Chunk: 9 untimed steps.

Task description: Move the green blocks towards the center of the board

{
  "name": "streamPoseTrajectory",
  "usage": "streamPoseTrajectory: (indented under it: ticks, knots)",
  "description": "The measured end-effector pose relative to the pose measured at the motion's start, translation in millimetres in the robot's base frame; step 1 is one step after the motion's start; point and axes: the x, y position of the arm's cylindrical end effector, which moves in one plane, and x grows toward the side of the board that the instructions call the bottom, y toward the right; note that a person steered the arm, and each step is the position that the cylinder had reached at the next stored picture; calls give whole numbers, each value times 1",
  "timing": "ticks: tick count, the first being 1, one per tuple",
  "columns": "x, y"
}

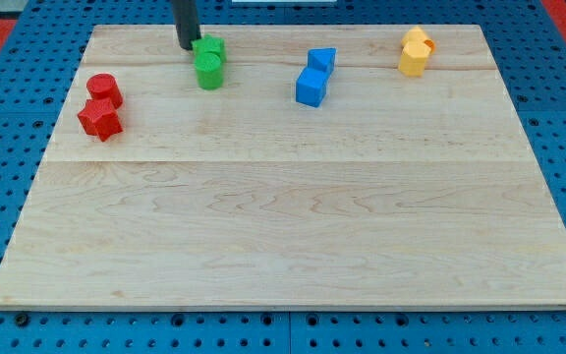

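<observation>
Two green blocks sit near the top edge of the desk (293, 226), touching each other: a green block (210, 46) of unclear shape behind, and a green cylinder (208, 71) just in front of it. Our tip (187, 45) stands just beside the rear green block, on its left and slightly toward the view's top. We carry no hand at all, only the rod, so nothing is held; we can only shove.

We judge the push is about to begin, with the pair far from the centre. To do it well, we should get squarely behind both blocks, on the top side, so the force line runs through them toward the view's bottom and a little right. From the present spot, a push would likely drive them rightward toward the blue blocks (313, 77), or split them. Slow, short strokes let us correct if one slips off sideways. The red blocks (100, 105) and yellow blocks (416, 51) lie well apart from our path.
</observation>
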Motion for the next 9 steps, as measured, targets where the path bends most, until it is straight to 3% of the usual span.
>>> streamPoseTrajectory:
  ticks: [1, 3, 4, 6, 8, 9]
  knots:
    - [43, 25]
    - [-18, 11]
    - [-24, 68]
    - [23, 29]
    - [107, 51]
    - [106, 43]
